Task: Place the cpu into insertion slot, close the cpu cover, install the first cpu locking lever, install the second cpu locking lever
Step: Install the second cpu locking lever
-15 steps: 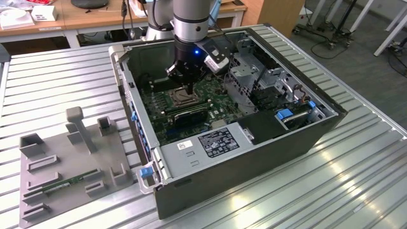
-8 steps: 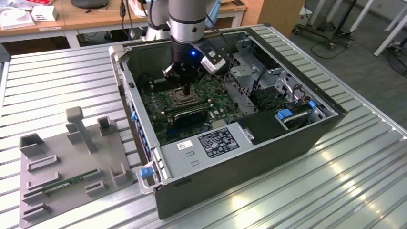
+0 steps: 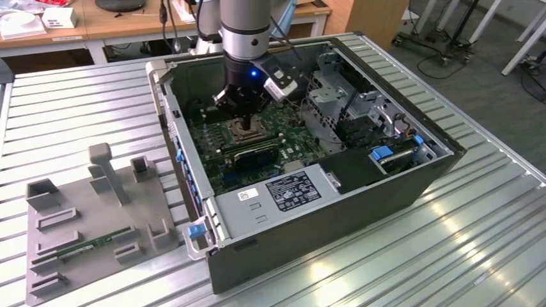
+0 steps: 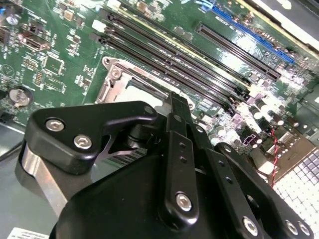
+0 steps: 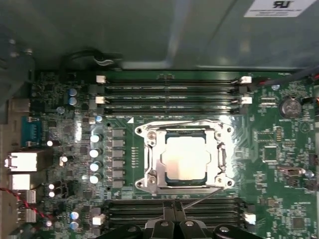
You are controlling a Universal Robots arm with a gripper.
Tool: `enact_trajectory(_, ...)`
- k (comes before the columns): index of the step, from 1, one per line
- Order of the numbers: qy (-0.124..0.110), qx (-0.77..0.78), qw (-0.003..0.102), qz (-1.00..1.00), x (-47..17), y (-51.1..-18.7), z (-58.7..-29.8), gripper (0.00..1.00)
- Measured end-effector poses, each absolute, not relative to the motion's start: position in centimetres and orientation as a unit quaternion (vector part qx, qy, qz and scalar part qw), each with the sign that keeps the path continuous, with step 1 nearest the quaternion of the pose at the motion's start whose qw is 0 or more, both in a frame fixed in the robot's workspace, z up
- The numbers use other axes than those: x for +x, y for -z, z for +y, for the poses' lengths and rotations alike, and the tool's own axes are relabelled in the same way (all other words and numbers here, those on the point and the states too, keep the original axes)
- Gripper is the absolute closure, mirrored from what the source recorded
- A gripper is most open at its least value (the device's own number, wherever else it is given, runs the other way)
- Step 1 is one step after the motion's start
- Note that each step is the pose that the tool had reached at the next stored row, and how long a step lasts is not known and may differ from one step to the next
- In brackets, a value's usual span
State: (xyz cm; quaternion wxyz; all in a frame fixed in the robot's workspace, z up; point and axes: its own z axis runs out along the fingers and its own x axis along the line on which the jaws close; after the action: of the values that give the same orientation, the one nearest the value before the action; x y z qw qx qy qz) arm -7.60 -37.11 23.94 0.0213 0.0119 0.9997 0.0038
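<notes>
The cpu [image 5: 185, 158], a pale silver square, lies in the insertion slot [image 5: 227, 182] on the green motherboard [image 5: 279, 199]. The cpu cover [image 5: 154, 172], a silver frame, lies flat around the chip. A thin wire locking lever [image 5: 204, 197] slants out from the socket's corner toward my gripper [image 5: 173, 215]. Its fingers stand together, shut, beside the socket's edge. I cannot tell whether they touch the lever. In the exterior view my gripper [image 3: 248, 126] reaches down into the open computer case right over the slot [image 3: 243, 134]. The second wrist view has the fingertips [image 4: 177, 107] at the cover's [image 4: 115, 83] edge.
Black memory slots [image 5: 169, 87] run on both sides of the socket. The case walls [image 3: 183, 137], a drive cage [image 3: 341, 102] and the labelled power supply [image 3: 273, 192] box surround the arm. On the slatted table at the exterior view's left sits a grey fixture [image 3: 94, 217] holding a memory stick.
</notes>
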Motion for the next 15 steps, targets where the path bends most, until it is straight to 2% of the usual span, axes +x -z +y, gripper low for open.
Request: enact_trajectory(15, -0.004, 0.012, 0.021, 1.000, -8.47, -23.71, -37.18, 0.89)
